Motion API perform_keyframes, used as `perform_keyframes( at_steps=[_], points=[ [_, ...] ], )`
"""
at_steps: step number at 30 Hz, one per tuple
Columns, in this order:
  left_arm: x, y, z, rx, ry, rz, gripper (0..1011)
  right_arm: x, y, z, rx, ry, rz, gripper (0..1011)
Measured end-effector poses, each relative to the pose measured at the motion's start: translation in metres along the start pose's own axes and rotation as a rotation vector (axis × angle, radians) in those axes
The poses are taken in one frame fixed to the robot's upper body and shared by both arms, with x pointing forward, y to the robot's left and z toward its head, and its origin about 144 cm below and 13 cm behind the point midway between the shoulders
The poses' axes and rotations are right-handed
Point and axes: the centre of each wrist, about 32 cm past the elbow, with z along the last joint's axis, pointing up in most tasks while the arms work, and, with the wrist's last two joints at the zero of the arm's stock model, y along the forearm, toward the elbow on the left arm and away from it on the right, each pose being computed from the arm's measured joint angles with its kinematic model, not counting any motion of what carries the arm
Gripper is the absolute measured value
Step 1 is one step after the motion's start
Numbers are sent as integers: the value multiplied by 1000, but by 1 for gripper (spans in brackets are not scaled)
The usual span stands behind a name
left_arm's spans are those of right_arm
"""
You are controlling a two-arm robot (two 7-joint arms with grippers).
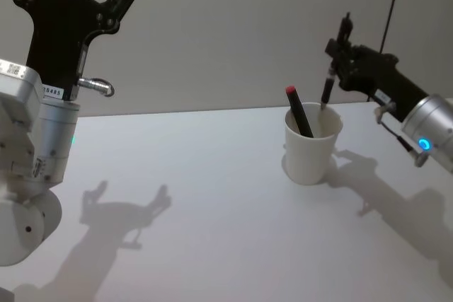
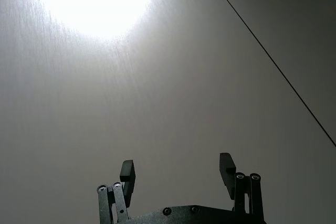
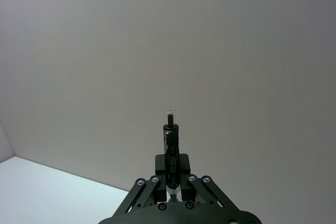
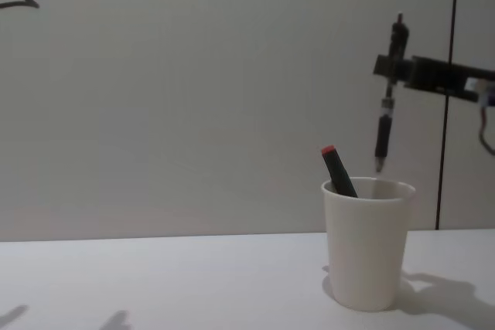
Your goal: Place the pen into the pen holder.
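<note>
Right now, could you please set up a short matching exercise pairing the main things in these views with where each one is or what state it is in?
Things:
1. pen
2. red-capped marker
3. pen holder
4. left gripper

States:
A. standing upright on the white table
B. open and raised at the robot's left, holding nothing
C. leaning inside the cup, its cap above the rim
D. held nearly vertical by the right gripper, tip just above the cup's rim

Pairs: 1-D, 2-C, 3-A, 4-B
</note>
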Motion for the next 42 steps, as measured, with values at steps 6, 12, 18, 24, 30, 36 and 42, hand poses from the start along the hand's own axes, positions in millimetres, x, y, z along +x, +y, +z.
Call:
perform_keyframes(
  at_steps=[6, 12, 18, 24, 30, 36, 42],
  points=[
    [0, 0, 0, -1, -1, 1, 1001, -3, 8, -8, -12, 3, 14, 123],
    [1, 0, 0, -1, -3, 1, 1001, -6, 16, -14, -19, 7, 30, 123],
    [1, 0, 0, -2, -3, 1, 1001, -9, 20, -17, -22, 9, 40, 228],
    [1, 0, 0, -2, -4, 2, 1001, -10, 23, -19, -26, 11, 46, 386],
    [1, 0, 0, -2, -4, 2, 1001, -11, 25, -21, -27, 12, 50, 606],
    [1, 0, 0, -2, -4, 2, 1001, -11, 25, -21, -28, 11, 51, 758],
    [1, 0, 0, -2, -3, 2, 1001, -10, 16, -17, -12, -8, 30, 937]
  ],
)
